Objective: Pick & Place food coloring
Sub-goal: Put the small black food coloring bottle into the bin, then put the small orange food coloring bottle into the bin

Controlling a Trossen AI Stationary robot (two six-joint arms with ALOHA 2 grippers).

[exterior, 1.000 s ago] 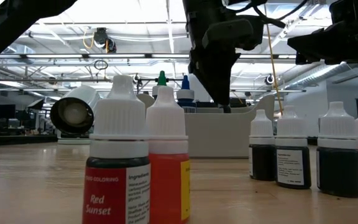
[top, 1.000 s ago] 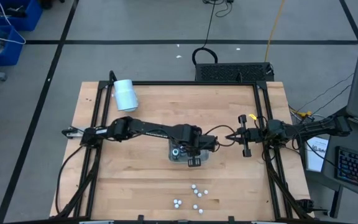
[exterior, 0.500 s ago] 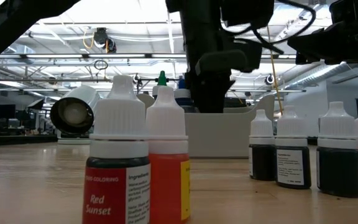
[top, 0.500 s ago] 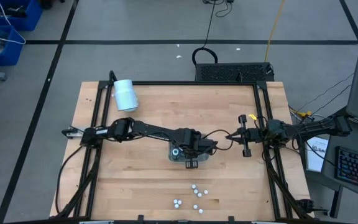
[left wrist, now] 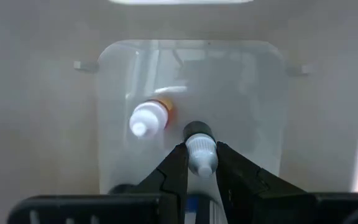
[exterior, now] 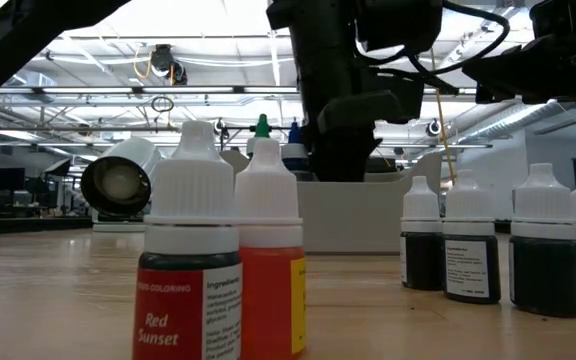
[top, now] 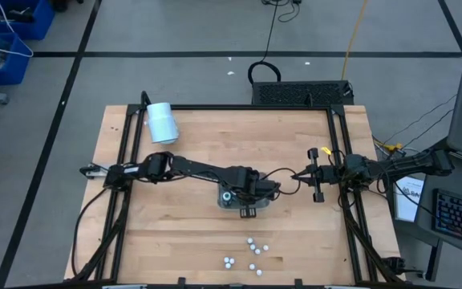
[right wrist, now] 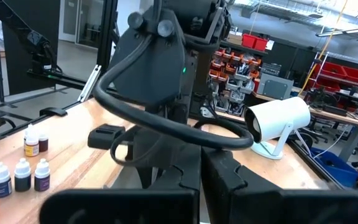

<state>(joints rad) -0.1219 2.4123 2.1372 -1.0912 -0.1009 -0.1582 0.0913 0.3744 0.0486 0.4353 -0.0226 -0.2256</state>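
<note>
While the left gripper (left wrist: 201, 171) is held low inside the grey rectangular plastic tray (top: 225, 201) at the centre of the high view, a small white-capped dark food-coloring bottle (left wrist: 200, 149) is pinched between its fingers. An orange white-capped bottle (left wrist: 148, 118) lies beside it, clear of the walls. Loose bottles (top: 253, 255) are grouped at lower centre, bare wood between. The right gripper (top: 299, 176) is pressed together at centre right.

A cluster of small white-capped food coloring bottles (top: 253, 255) stands upright near the front edge of the desk (top: 175, 241). Up close, one label reads Red Sunset (exterior: 190, 265), and an orange one (exterior: 270, 260) touches it. One bottle (left wrist: 200, 154), dark-ringed with a pale tip, sits pinched in the left hand (left wrist: 201, 168) beside another orange-collared bottle (left wrist: 149, 118)
</note>
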